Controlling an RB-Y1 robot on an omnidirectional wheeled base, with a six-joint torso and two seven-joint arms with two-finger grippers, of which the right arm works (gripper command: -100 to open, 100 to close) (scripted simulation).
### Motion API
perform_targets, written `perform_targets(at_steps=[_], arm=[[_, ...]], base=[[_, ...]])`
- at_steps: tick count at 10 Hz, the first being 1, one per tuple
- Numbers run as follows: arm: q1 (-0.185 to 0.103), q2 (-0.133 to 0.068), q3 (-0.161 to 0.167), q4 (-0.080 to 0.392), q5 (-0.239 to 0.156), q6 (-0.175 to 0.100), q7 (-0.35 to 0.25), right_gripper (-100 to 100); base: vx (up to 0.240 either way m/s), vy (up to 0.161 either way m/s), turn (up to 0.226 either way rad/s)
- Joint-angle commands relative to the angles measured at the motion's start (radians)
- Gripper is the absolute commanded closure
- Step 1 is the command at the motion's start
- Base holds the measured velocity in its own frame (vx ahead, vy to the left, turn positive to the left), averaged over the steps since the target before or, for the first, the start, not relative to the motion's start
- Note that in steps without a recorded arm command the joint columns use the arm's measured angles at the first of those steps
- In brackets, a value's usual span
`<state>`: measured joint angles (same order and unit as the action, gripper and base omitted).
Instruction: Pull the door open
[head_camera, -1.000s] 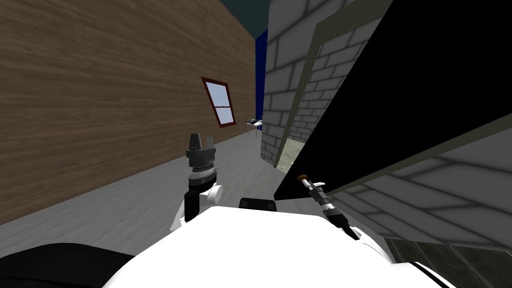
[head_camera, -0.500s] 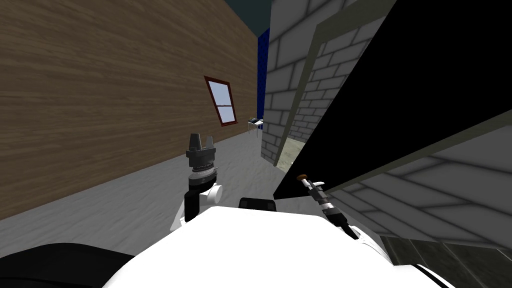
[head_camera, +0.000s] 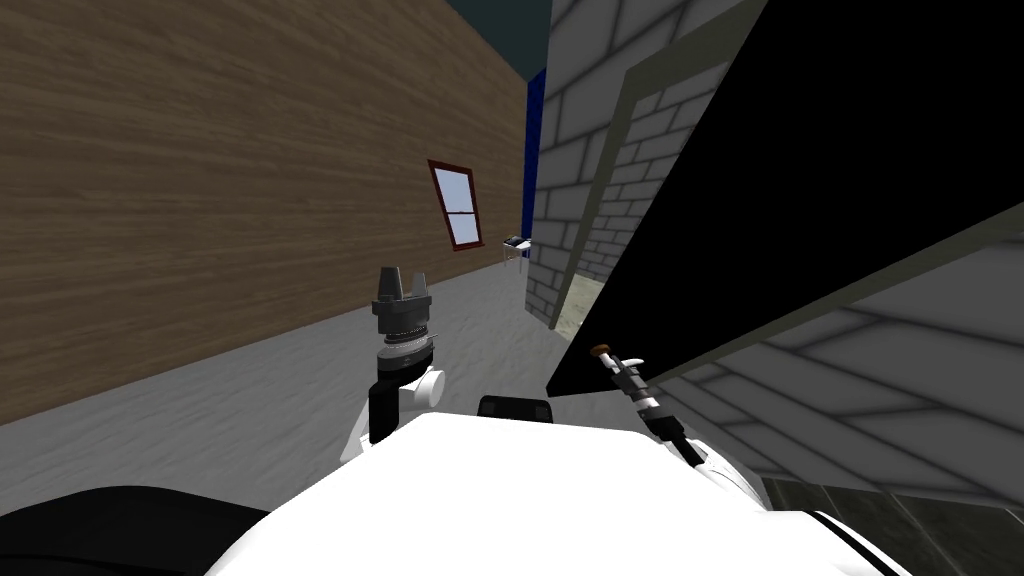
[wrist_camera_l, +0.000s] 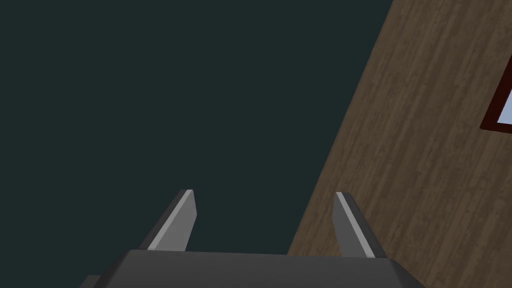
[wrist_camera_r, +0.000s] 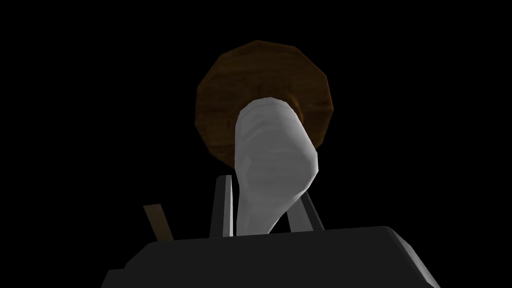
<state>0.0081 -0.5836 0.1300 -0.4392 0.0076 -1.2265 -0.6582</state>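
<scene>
My right gripper (wrist_camera_r: 265, 195) is squeezed tight on the white door handle (wrist_camera_r: 272, 150), one finger on each side. The handle sticks out of a round brown plate (wrist_camera_r: 215, 100) near the low corner of the black door (head_camera: 800, 180). My left gripper (head_camera: 401, 283) is up in the air, well away from the door, its fingers (wrist_camera_l: 175, 225) spread wide apart.

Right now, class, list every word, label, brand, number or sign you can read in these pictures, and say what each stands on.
There are none to read.
The black door, its pale handle gripped by the right pincer, the wood-grain wall and the grey block wall carry no text.
Whatever lies on the small far table is too small to read.
</scene>
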Motion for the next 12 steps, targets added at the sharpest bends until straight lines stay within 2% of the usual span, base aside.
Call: perform_targets(at_steps=[1,9,11,12], arm=[[-0.018,0.011,-0.014,0.009,0.022,0.010,-0.001,100],[-0.094,0.047,-0.083,0.029,0.110,0.065,-0.008,100],[-0.095,0.051,-0.082,0.029,0.111,0.068,-0.008,100],[-0.087,0.046,-0.082,0.040,0.114,0.049,-0.012,100]], base=[[-0.241,-0.099,0.162],[-0.200,-0.098,0.141],[-0.110,-0.051,0.040],[-0.101,-0.054,0.162]])
